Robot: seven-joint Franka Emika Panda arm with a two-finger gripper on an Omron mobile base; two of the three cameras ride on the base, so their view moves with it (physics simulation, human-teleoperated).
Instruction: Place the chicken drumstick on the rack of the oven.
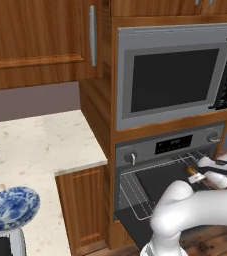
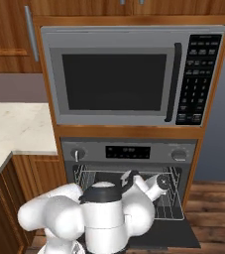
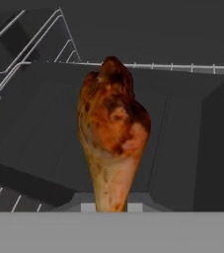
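Drumstick carried, not yet placed: chicken drumstick (image 3: 112, 133) pinched by its thin end in the hand (image 1: 197, 172), fat end pointing ahead into the open oven (image 2: 129, 154), over the pulled-out rack (image 1: 135, 192), lowering and release left

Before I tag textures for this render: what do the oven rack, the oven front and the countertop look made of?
The rack: thin bright wire, seemingly polished metal. The oven front: brushed steel by its flat grey sheen, with a black display. The countertop: pale speckled stone, perhaps marble or laminate; the look leaves it open.
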